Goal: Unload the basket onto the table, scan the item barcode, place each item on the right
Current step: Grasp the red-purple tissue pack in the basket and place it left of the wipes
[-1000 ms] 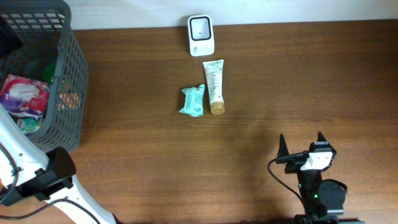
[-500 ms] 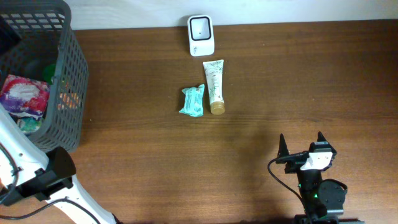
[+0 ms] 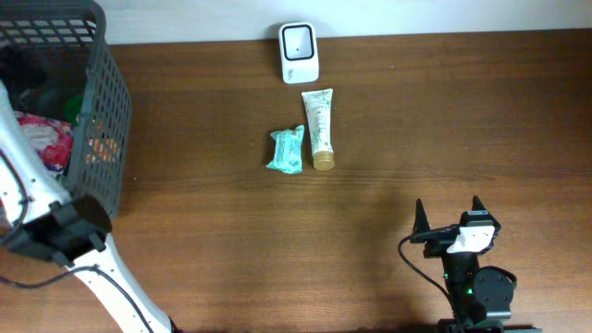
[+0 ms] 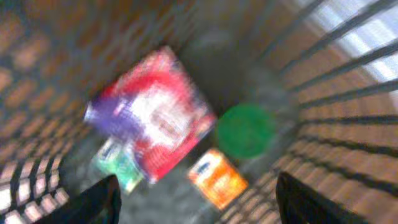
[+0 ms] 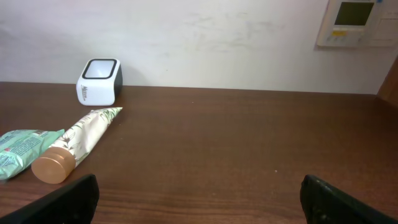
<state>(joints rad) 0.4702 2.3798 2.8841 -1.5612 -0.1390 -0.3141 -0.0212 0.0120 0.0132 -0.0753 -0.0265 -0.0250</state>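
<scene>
Now we are holding our right fingers spread and empty at the lower right of the overhead frame, above the desk. Farther up, at centre, a teal packet is lying just beside a cream tube, with the scanner beyond them. At upper left, our left fingers are hanging spread inside the basket, over a blurred red-and-purple packet, a green round thing and an orange packet.
</scene>
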